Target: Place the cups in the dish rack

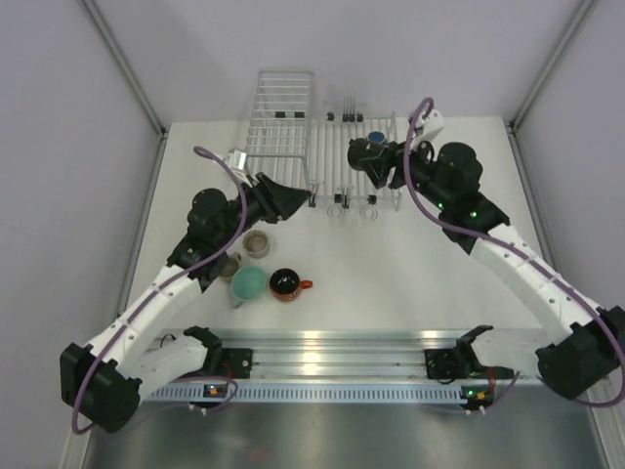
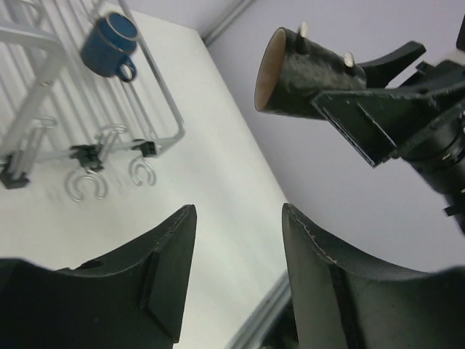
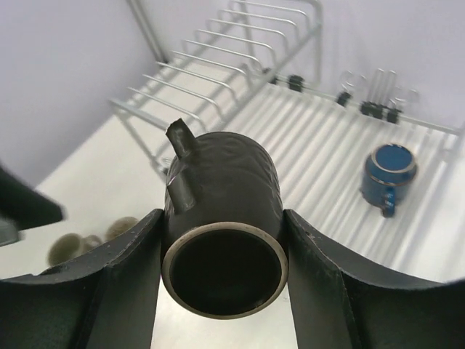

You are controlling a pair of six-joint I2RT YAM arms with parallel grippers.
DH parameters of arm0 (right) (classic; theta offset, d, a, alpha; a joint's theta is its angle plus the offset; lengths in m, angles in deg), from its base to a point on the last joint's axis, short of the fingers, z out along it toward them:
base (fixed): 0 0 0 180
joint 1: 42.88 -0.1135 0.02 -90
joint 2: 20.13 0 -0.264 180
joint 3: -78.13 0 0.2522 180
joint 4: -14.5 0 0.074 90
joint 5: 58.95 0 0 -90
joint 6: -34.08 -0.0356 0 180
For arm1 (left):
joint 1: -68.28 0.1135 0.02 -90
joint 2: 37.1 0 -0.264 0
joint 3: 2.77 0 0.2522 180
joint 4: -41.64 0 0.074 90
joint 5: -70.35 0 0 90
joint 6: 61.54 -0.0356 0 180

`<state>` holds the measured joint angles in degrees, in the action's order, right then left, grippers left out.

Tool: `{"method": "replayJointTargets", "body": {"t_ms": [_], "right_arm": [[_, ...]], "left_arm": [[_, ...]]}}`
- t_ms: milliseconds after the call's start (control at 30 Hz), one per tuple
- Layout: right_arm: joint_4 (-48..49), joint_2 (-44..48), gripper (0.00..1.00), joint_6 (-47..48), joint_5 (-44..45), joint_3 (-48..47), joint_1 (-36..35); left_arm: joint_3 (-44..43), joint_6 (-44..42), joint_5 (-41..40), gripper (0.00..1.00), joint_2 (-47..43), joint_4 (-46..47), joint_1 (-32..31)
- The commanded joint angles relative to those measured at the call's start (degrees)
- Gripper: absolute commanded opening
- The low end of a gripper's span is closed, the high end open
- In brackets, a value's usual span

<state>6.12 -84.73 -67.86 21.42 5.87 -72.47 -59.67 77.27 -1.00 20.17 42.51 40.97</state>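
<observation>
- The brown cup (image 3: pixel 225 182) is clamped between the two fingers of the right gripper (image 3: pixel 224 214). It is pressed on both sides of its body, so the gripper is closed on it.
- The cup is held on its side, with its base turned back toward the wrist camera and its handle pointing up and to the left.
- The cup is carried over the bars of the dish rack (image 1: pixel 332 147), near the rack's middle in the top view.
- The held cup is seen as very dark, almost black, with a rough matte outside, a pale worn ring and a dark base.
- A dark blue cup (image 3: pixel 389 171) is seen standing upside down in the rack, with its handle toward the near side, well apart from the held cup.
- The left gripper (image 2: pixel 237 211) is held open with nothing between its fingers, beside the left edge of the rack.
- Four cups are left grouped on the table (image 1: pixel 391 264) near the left arm: beige (image 1: pixel 257 242), olive-grey (image 1: pixel 229 264), mint-teal (image 1: pixel 249 285) and orange-red (image 1: pixel 286 284).
- A taller wire basket (image 1: pixel 283 122) is seen standing just left of the rack.
</observation>
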Motion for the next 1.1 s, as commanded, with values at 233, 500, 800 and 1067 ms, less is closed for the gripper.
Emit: {"method": "replayJointTargets", "body": {"t_ms": [233, 500, 800, 1067], "right_arm": [[-23.93, -19.75, 0.00, 7.46, 11.47, -22.44, 2.25], [-28.15, -28.73, 0.00, 9.22, 13.67, -28.50, 2.51], [-31.39, -37.35, 0.00, 10.89, 14.99, -34.56, 3.22], [-34.13, -44.64, 0.00, 11.42, 15.78, -39.58, 4.36]], "left_arm": [[-2.48, -18.58, -12.76, 0.56, -6.47, -16.11, 0.59], [-0.64, -21.66, -15.67, 0.57, -9.11, -18.50, 1.03], [1.65, -22.63, -15.14, 0.57, -9.29, -18.15, 2.61], [3.23, -22.71, -13.82, 0.57, -8.32, -16.57, 4.28]]}}
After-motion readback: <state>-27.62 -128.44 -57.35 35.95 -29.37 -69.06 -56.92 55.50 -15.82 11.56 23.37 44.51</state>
